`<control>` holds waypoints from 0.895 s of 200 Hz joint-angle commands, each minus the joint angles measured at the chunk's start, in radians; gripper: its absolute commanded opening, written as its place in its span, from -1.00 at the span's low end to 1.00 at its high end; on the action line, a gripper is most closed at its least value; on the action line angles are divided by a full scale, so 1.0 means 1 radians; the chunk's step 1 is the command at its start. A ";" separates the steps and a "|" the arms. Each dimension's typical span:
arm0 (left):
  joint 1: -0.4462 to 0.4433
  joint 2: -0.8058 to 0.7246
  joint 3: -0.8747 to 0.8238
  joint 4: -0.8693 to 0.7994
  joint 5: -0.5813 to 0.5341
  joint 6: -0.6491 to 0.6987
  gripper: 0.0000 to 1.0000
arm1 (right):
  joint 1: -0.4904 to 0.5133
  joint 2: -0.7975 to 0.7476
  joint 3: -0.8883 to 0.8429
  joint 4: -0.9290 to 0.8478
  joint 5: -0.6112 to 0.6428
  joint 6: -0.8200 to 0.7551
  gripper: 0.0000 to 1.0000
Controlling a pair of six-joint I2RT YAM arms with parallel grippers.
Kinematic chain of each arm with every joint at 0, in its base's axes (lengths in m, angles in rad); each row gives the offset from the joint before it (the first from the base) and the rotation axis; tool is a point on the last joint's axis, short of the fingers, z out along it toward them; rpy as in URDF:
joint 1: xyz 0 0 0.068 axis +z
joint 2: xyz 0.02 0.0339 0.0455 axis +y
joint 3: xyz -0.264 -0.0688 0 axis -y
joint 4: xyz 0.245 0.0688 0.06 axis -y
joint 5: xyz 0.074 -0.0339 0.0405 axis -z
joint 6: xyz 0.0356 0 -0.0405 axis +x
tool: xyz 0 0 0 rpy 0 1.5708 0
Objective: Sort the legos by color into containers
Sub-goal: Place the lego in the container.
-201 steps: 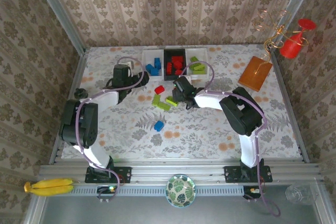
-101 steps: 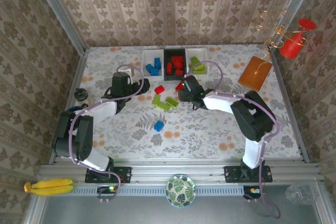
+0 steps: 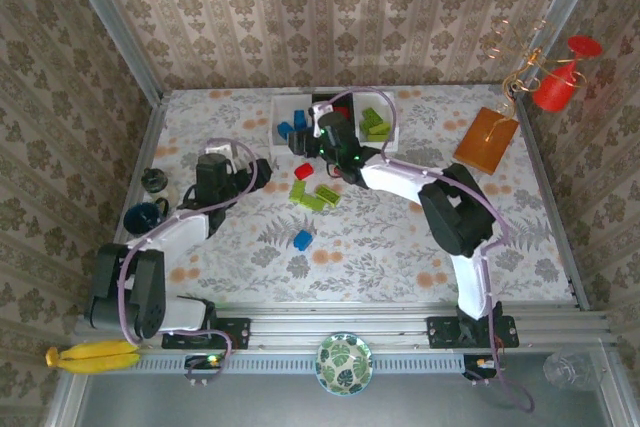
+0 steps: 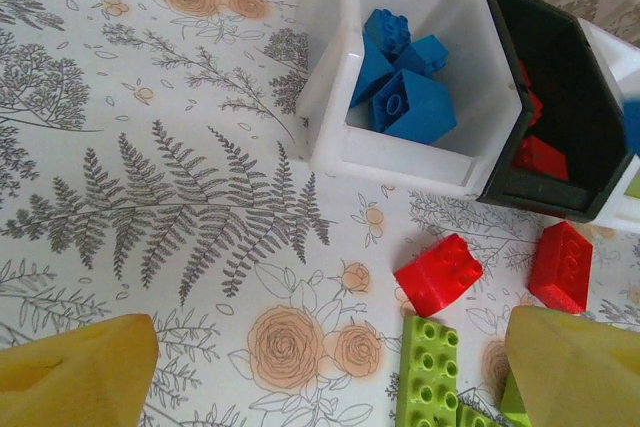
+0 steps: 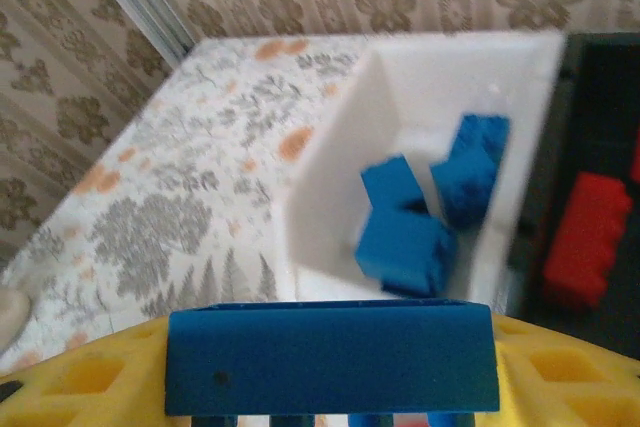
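The right jaws clamp a blue brick [image 5: 330, 357] near the blue-filled white tray [image 5: 330, 207]; the left jaws gape empty. Light, rigid, probably slick: squeeze flat sides.

The right arm [image 3: 400, 179] hides most of the black tray [image 3: 322, 100]. The blue brick [image 5: 330, 357] in the right gripper [image 5: 330, 387] runs off the bottom edge, everything beyond it blurred.

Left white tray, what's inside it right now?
Only blue bricks, about four, piled together in the tray. Its near wall hides the floor just behind it, and anything under the pile is covered.
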 commanded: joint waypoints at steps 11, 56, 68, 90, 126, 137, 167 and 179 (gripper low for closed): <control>0.008 -0.067 -0.033 -0.021 0.011 -0.028 0.82 | -0.013 0.164 0.222 -0.017 0.019 -0.020 0.07; 0.010 -0.146 -0.050 -0.078 0.018 -0.014 0.82 | -0.044 0.417 0.638 -0.227 0.031 0.004 0.33; 0.010 -0.164 -0.059 -0.085 0.010 -0.010 0.82 | -0.053 0.441 0.711 -0.265 0.016 0.005 0.46; 0.010 -0.180 -0.072 -0.091 0.011 -0.010 0.82 | -0.055 0.391 0.710 -0.279 -0.001 -0.025 0.60; 0.005 -0.179 -0.088 -0.079 0.041 -0.021 0.82 | -0.057 0.173 0.439 -0.195 -0.043 -0.057 0.68; -0.004 -0.171 -0.083 -0.080 0.051 -0.016 0.82 | -0.057 0.086 0.322 -0.176 -0.055 -0.060 0.69; -0.084 -0.101 -0.040 -0.126 0.033 0.041 0.81 | -0.061 -0.179 -0.034 -0.161 -0.034 -0.086 0.73; -0.131 -0.057 -0.012 -0.153 0.007 0.075 0.81 | -0.066 -0.286 -0.159 -0.173 -0.012 -0.097 0.74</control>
